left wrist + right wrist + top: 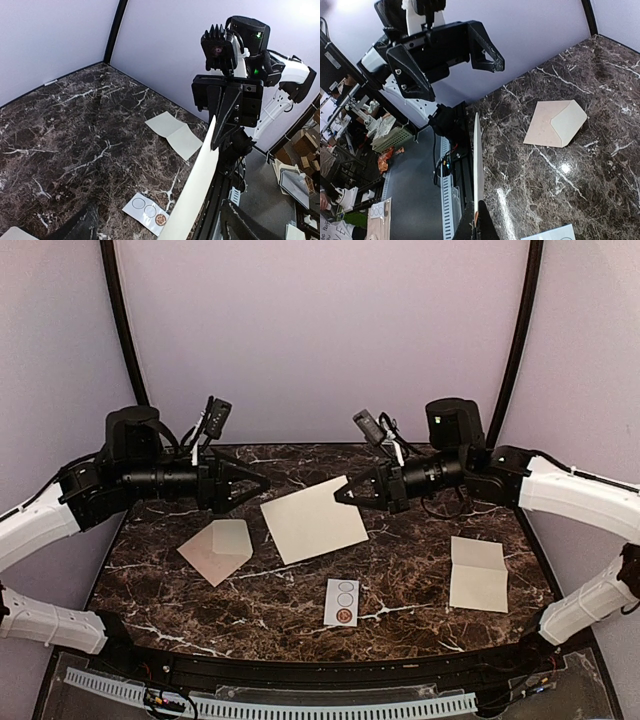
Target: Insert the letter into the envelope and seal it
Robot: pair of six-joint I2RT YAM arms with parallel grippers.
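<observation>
Above a dark marble desk, the right end effector pinches the cream letter's corner. The left end effector gapes beside it, and the envelope lies to the left.

No legible text, brand or number found. The white card by the near edge of the table carries printed circles only.

left wrist: left pincer cropped to two dark finger stubs at bottom edge | envelope – only a corner in frame | letter at a slant, face foreshortened, lower end cropped | right wrist: right pincer mostly cropped | top: card print too small to read
</observation>
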